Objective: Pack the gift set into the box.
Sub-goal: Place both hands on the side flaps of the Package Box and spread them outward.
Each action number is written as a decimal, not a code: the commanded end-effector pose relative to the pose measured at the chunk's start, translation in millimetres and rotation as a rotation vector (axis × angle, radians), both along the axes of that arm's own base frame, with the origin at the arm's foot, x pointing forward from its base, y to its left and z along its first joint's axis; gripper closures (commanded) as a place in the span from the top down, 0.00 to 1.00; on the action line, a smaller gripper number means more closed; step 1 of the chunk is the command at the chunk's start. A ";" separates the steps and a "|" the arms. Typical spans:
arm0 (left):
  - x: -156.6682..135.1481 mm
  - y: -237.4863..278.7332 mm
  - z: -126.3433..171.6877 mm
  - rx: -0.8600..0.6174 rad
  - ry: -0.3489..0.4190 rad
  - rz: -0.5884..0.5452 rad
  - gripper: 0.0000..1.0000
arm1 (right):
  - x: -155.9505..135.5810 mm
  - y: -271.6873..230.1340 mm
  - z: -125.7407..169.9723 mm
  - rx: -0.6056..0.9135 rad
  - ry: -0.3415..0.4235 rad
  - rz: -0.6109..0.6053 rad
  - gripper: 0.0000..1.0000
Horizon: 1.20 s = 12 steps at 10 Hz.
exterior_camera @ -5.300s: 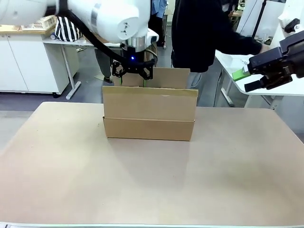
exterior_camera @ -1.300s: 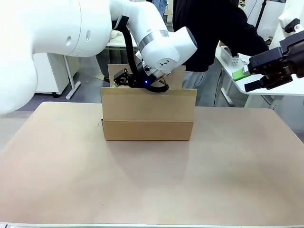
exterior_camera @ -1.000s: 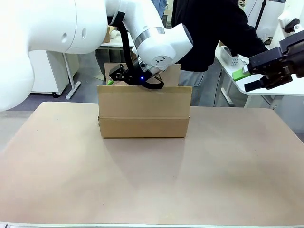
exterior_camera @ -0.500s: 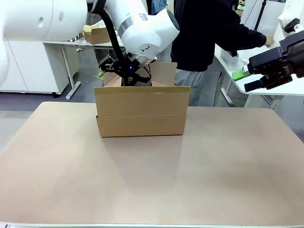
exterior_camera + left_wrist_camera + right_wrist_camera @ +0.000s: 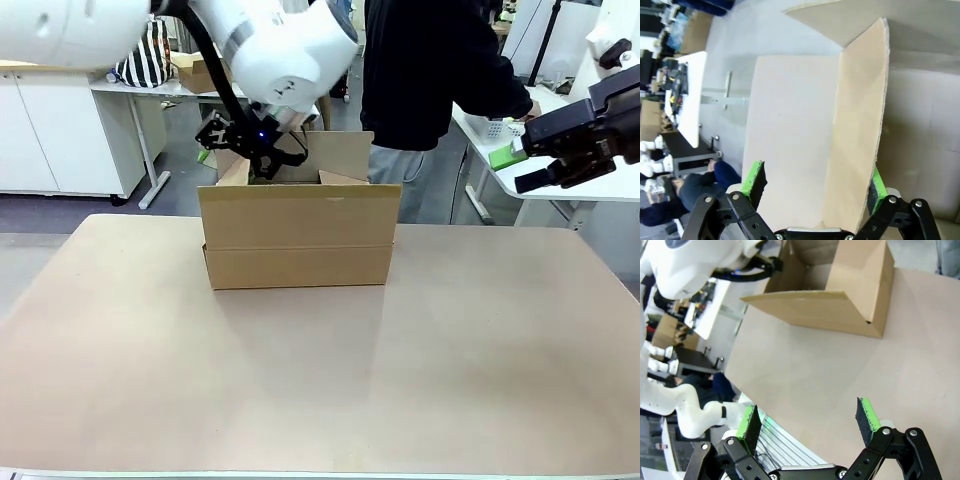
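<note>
The box (image 5: 300, 238) stands open-topped at the far middle of the table, its flaps raised. My left gripper (image 5: 238, 155) hangs open over the box's left end. In the left wrist view the left gripper (image 5: 815, 179) straddles an upright flap (image 5: 860, 125), whose edge runs close to the right pad (image 5: 875, 184) while the other pad (image 5: 754, 179) stays well off it. My right gripper (image 5: 530, 165) is open and holds nothing, high beyond the table's right edge. The right wrist view looks past the right gripper (image 5: 807, 426) down on the box (image 5: 840, 295). The gift set is out of view.
A person in a dark top (image 5: 430, 70) stands behind the box, one hand (image 5: 540, 100) reaching to a white side table (image 5: 560, 180) at the right with a small basket (image 5: 490, 125). The tan table (image 5: 320, 380) stretches wide in front of the box.
My left gripper has moved left to the box's left end. The box has slid slightly left. The right arm has stayed still.
</note>
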<state>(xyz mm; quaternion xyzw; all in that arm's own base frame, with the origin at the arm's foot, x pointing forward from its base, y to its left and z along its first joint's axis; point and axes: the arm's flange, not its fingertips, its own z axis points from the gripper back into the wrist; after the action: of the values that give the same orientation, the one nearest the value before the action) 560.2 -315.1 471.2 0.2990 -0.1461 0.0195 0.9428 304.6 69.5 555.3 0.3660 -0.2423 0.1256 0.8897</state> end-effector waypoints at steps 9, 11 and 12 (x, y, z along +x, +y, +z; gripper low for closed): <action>-27.5 138.2 19.1 -0.390 0.067 -0.040 1.00 | 2.7 0.3 -0.1 0.013 -0.020 0.020 1.00; -25.3 168.8 9.8 -0.550 0.126 -0.099 1.00 | 2.7 0.3 -0.1 0.013 -0.020 0.020 1.00; -23.5 181.6 3.0 -0.613 0.146 -0.121 1.00 | 2.7 0.3 -0.1 0.013 -0.020 0.020 1.00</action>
<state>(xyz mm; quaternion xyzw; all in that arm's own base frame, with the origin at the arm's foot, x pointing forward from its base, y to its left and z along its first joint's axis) 545.7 -147.3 483.2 0.0339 -0.1036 0.0097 0.9940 304.6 69.4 555.3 0.3658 -0.2423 0.1256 0.8898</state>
